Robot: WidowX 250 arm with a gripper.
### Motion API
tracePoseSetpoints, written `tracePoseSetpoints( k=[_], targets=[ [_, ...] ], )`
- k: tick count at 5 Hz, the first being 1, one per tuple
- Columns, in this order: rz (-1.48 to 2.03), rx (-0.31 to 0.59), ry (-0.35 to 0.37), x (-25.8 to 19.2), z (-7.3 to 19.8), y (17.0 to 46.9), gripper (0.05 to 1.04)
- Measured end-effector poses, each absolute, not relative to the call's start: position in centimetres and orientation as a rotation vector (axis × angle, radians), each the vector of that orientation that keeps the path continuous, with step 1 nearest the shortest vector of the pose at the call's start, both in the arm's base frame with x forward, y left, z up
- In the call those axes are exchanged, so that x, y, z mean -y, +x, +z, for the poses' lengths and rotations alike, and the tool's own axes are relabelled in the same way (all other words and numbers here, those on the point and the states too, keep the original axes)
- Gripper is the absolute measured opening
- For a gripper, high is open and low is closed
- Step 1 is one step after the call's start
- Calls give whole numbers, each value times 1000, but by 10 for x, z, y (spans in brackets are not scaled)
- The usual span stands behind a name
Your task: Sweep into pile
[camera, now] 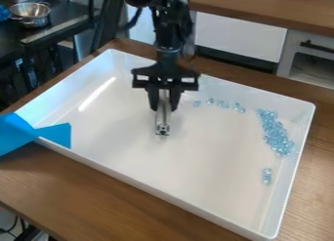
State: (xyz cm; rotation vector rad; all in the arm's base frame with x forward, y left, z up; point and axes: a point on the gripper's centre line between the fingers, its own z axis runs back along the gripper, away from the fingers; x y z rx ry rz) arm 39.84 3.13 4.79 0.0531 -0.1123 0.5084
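The tray [196,162] looks like smooth plastic, with a glossy shine on its floor. Under the tray, the table [78,196] is of grained wood. Inside the tray, the beads [275,132] are shiny and glass-like. Beyond the tray, the bowl [31,10] is polished metal.

Arm [171,28]: upper portion cut off by the top edge. Blue sheet [18,132] — left portion cut off by the left edge. Pale blue beads [275,132] — individually too small to count.
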Motion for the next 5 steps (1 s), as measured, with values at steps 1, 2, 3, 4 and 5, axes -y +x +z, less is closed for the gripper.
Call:
tracePoseSetpoints(
  k=[1,2,3,4,5],
  targets=[
    [491,117,52,-20,46,400,376],
    [465,116,61,-9,42,403,376],
    [457,121,56,2,42,412,376],
    [450,111,57,13,41,418,376],
    [447,95,40,27,41,423,376]
  ],
)
